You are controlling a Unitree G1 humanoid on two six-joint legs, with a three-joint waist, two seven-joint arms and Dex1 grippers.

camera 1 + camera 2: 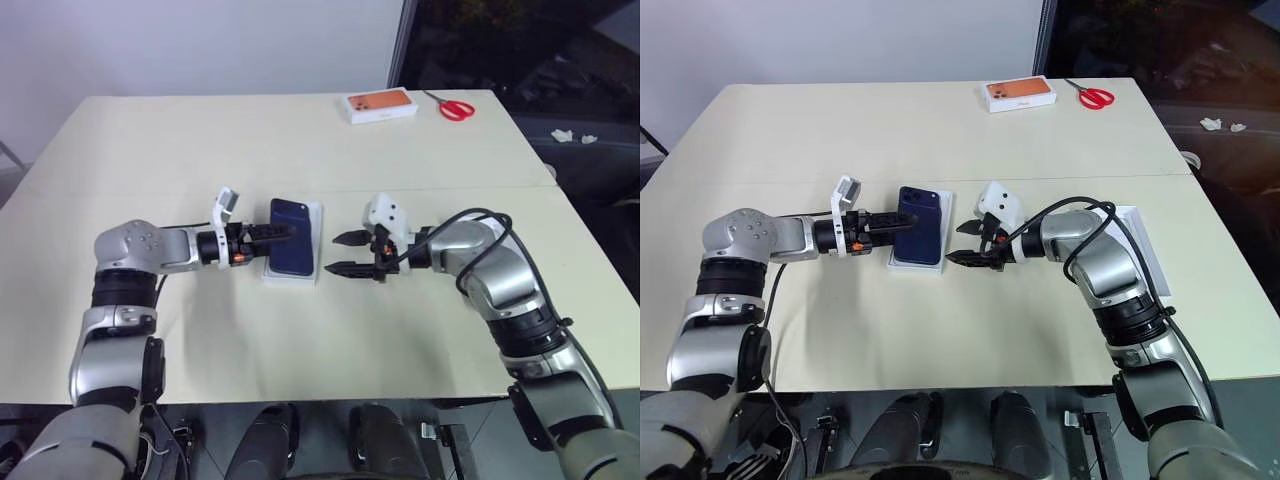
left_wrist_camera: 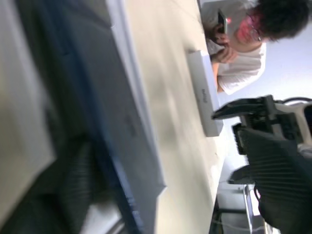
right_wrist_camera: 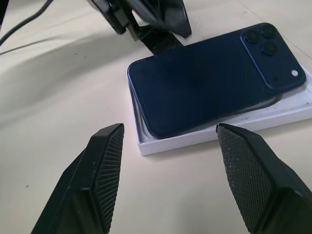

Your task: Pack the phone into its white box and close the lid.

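The phone (image 3: 209, 78) is lying crooked across the white box (image 3: 234, 127), not seated yet. It's looking slick, stiff and thin, so I'd be pinching its long edges. Left gripper (image 1: 283, 233) is sitting at the phone's edge, wide open; right gripper (image 1: 341, 253) is hanging open and empty beside the box.

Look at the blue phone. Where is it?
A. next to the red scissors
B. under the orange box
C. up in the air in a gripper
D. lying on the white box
D: the phone lies back-up on the white box, crooked, with one long edge overhanging the rim.
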